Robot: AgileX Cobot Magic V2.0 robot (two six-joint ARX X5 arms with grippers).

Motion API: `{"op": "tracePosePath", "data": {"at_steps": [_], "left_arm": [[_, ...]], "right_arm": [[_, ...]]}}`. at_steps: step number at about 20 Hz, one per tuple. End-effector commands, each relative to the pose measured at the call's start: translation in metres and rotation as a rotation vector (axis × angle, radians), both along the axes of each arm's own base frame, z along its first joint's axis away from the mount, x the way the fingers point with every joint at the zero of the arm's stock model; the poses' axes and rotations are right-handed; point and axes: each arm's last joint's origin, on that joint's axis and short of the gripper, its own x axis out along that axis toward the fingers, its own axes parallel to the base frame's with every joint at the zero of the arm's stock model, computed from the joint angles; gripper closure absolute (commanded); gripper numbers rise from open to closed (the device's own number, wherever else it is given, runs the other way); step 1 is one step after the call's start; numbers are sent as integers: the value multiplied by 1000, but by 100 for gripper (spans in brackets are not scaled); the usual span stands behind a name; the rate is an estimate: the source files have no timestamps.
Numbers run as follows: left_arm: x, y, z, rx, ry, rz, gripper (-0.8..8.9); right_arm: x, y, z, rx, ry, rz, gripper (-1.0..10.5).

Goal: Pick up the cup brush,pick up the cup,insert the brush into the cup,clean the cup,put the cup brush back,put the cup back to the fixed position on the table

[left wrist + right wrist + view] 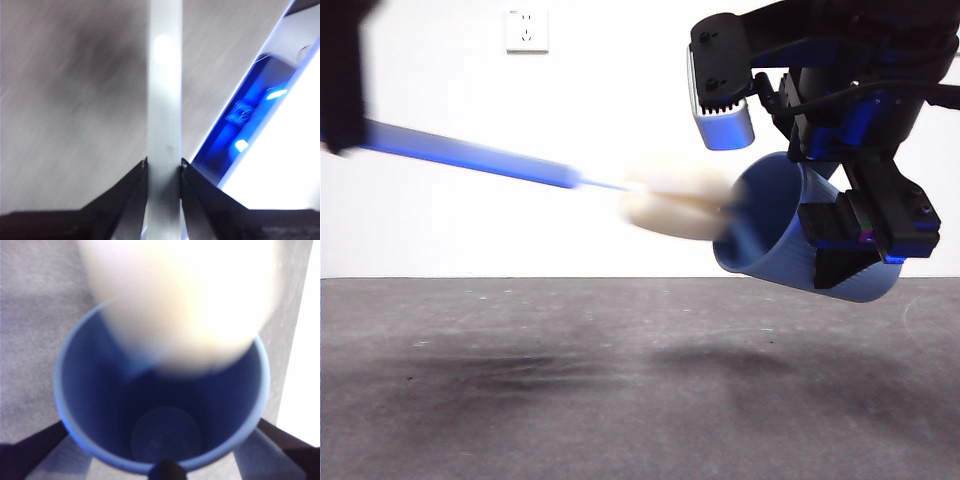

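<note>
— Where's the cup?
— Clamped in my right gripper, tipped on its side above the table, mouth facing the brush.
— And the cup brush?
— My left gripper pinches its handle; the blurred sponge head sits at the cup's rim.
</note>
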Motion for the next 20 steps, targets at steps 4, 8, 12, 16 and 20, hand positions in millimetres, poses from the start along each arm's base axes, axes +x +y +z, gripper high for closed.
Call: {"op": "tracePosePath", "data": {"at_steps": [4,8,12,16,20], "left_arm": [[-11,31,14,-18,-57,137,822],[3,37,20,-153,-126,314,822],[31,28,0,-347,-183,525,822],[62,15,-44,-423,-138,668,822],[93,-7,-74,-484,-115,746,822]], "right_arm": [[7,-4,6,193,-43,-160,963],[6,-12,28,469,-104,-301,963],[-1,-24,62,817,-83,-384,963],[-10,-36,91,1151,-47,-380,963],[-13,-44,103,1298,-11,-372,963]]}}
